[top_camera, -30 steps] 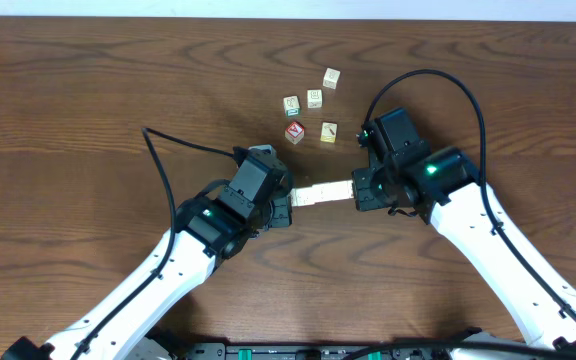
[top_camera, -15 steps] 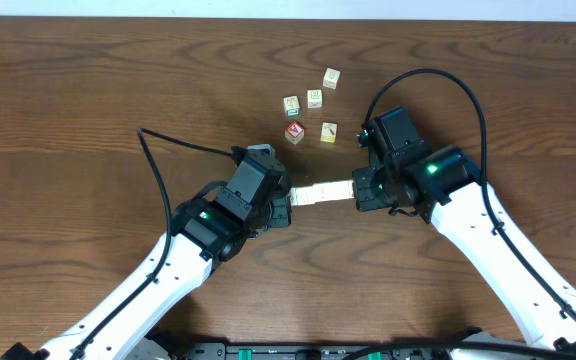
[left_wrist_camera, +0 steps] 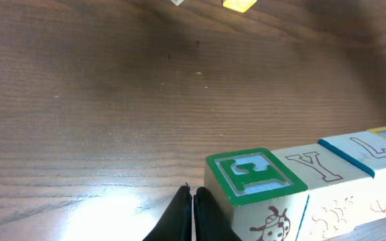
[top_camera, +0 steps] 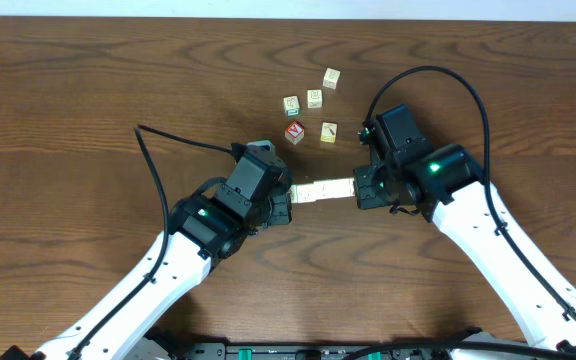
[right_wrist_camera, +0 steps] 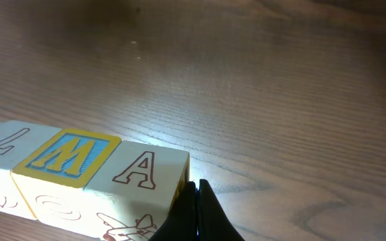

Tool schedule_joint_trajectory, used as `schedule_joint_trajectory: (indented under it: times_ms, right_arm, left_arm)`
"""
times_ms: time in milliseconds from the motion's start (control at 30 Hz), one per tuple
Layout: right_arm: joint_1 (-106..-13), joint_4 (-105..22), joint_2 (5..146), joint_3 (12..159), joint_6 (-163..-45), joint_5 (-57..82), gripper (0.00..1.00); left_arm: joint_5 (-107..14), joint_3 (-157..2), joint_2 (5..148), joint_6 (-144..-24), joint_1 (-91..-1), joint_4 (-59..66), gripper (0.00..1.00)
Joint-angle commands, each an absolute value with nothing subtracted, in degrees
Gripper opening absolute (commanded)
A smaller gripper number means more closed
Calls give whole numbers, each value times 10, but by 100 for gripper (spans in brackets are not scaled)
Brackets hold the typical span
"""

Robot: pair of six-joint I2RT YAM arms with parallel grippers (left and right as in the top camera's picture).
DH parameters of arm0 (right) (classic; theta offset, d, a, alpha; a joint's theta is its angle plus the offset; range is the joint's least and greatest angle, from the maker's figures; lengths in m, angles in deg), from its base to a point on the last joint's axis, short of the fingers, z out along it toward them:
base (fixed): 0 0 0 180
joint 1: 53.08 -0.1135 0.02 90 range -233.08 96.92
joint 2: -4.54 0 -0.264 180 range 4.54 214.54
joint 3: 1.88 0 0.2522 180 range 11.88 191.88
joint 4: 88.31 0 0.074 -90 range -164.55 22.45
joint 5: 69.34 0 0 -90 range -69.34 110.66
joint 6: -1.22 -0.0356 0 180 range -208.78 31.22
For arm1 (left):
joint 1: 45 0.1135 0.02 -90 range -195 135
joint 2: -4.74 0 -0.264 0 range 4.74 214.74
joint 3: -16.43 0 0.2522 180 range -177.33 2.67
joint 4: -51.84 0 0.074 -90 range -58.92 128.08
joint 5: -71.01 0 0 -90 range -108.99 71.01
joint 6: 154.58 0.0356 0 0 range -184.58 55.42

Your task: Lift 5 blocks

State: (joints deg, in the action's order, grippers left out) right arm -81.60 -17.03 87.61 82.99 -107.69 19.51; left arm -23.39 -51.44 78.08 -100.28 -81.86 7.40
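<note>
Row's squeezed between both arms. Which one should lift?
Neither alone, probably: the shut left gripper presses one end of the row of blocks, the shut right gripper the other. Raise both together.

Dark brown wood-grain table, 5 cream blocks, leftmost block green-framed with green letter on pale blue, Y block outlined brown, L block teal-edged, M block blue in yellow frame, A block outlined brown, far cube red-faced.

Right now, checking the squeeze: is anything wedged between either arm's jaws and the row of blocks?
Nothing visible. The left gripper, jaws shut, meets the row of blocks at its I end; the right gripper its A end.
</note>
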Motion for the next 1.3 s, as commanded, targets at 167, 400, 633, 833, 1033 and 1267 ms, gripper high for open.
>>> schedule_joint_trajectory:
  times_ms: [167, 400, 633, 833, 1033, 1267]
  right_arm:
    - [-870, -181, 873, 854, -1072, -19, 1]
    - [-870, -177, 873, 858, -1072, -18, 1]
    - [-870, -171, 873, 865, -1071, -18, 1]
    - [-870, -165, 873, 865, -1071, -16, 1]
    - [-870, -165, 873, 865, -1071, -16, 1]
    - [-870, -164, 873, 865, -1072, -12, 1]
  left_arm:
    - [-363, -589, 764, -993, -847, 113, 7]
    - [-363, -591, 764, -993, -847, 112, 7]
    - [-363, -598, 764, -993, -847, 111, 7]
    - [-363, -601, 764, -993, -847, 111, 7]
    - [-363, -603, 764, -993, -847, 111, 7]
    - [-363, -604, 764, -993, -847, 111, 7]
